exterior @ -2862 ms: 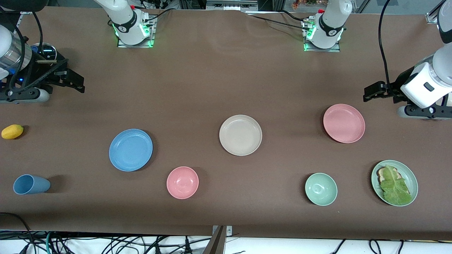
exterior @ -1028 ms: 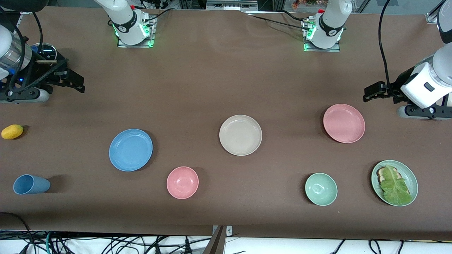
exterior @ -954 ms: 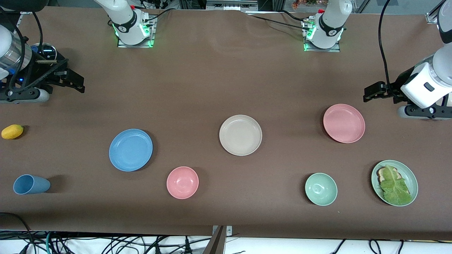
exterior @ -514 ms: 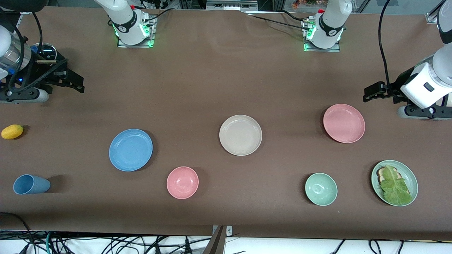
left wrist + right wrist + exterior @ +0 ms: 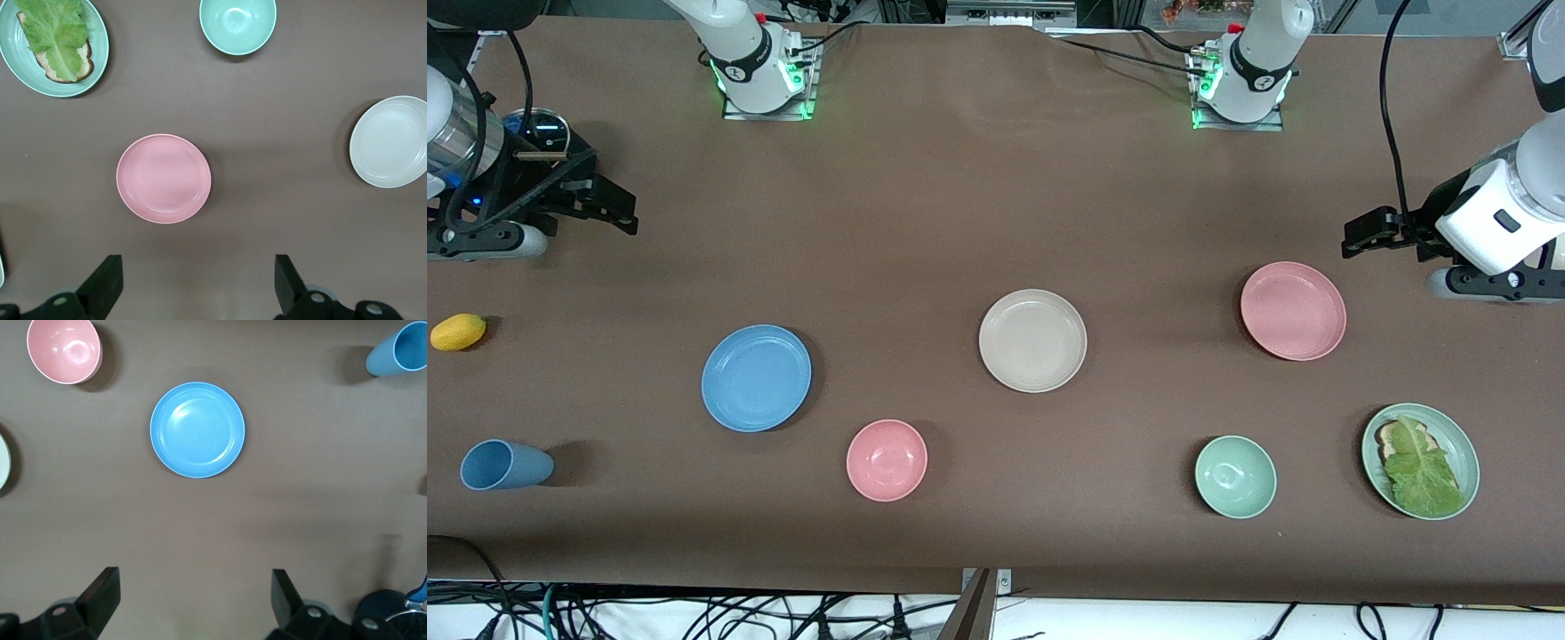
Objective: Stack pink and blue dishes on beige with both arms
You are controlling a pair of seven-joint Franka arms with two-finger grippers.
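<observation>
On the brown table (image 5: 978, 204) a green plate (image 5: 1458, 436) holds lettuce-topped bread (image 5: 1416, 464); both hands' fingers spread.

Both arms were just hanging up high at their own ends of the table. Left gripper (image 5: 193, 287) had its fingers spread wide, and so did the right gripper (image 5: 193, 603).

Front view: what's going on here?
Nothing is held yet. The left gripper hangs open near the pink plate; the right gripper hangs open near the blue plate. The beige plate sits bare mid-table between them. No stacking has started.
</observation>
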